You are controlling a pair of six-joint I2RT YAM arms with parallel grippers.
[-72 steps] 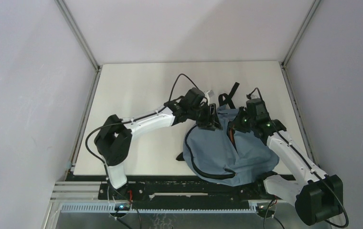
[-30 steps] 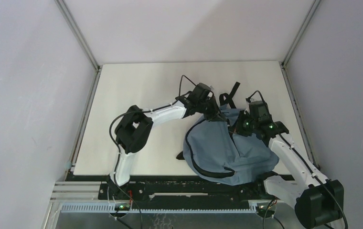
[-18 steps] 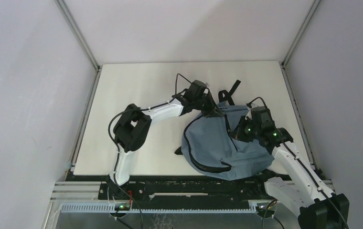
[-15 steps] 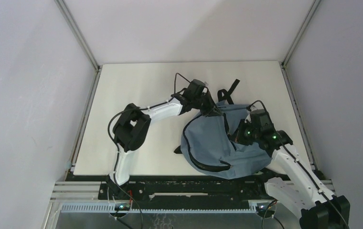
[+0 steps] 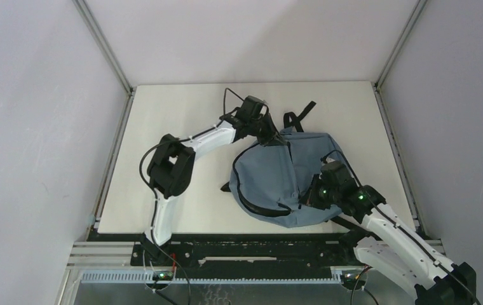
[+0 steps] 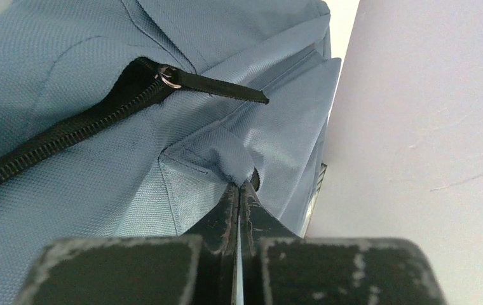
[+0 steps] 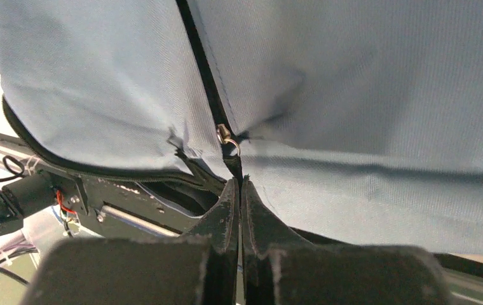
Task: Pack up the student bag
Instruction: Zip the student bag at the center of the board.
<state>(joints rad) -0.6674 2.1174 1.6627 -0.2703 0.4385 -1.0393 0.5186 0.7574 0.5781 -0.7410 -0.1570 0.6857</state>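
1. Dusty-blue woven fabric with a fine grain, black coil zipper, black straps (image 5: 296,115): the student bag (image 5: 267,175) is lying rounded and slumped on the white table (image 5: 175,121), right of centre, with the straps trailing off its far edge.
2. The left gripper (image 6: 239,185) is pinching a fold of bag fabric at the far edge, fingers pressed fully together. A black pull tab (image 6: 217,86) on a metal ring is lying loose near it.
3. The right gripper (image 7: 239,181) is clamping the zipper pull (image 7: 231,159) on the bag's near-right side, fingers closed with no gap.
4. Versus 0.5 s ago, the bag is sitting further left and flatter. The left gripper has shifted left and away, and the right has pulled back toward the near edge.
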